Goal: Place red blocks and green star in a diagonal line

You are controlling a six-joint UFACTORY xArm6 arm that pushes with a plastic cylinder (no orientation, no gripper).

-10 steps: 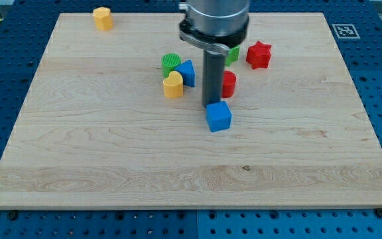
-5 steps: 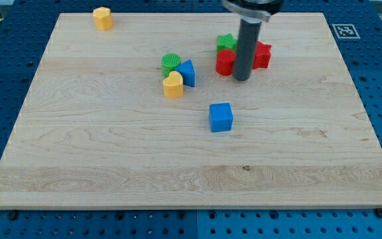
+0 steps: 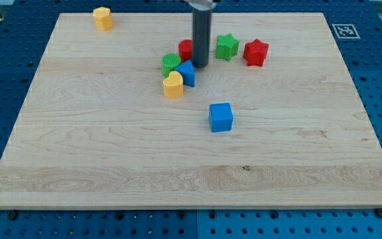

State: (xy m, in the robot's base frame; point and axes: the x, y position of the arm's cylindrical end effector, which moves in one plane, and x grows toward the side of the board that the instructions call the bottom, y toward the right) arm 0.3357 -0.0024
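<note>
My tip (image 3: pixel 200 65) stands just right of a round red block (image 3: pixel 186 48), which is partly hidden behind the rod, at the view's upper middle. A green star (image 3: pixel 227 46) lies to the right of the rod. A red star (image 3: pixel 256 52) lies right of the green star, a small gap apart. The tip is low, just right of and behind the blue triangular block (image 3: pixel 187 72).
A round green block (image 3: pixel 171 63), the blue triangular block and a yellow heart-shaped block (image 3: pixel 173 85) cluster left of and below my tip. A blue cube (image 3: pixel 221 117) sits near the board's middle. A yellow block (image 3: pixel 102 17) sits at the top left.
My tip moved from beside the blue cube up and right to the red blocks, then left. The round red block was pushed up and then left, next to the round green block.
</note>
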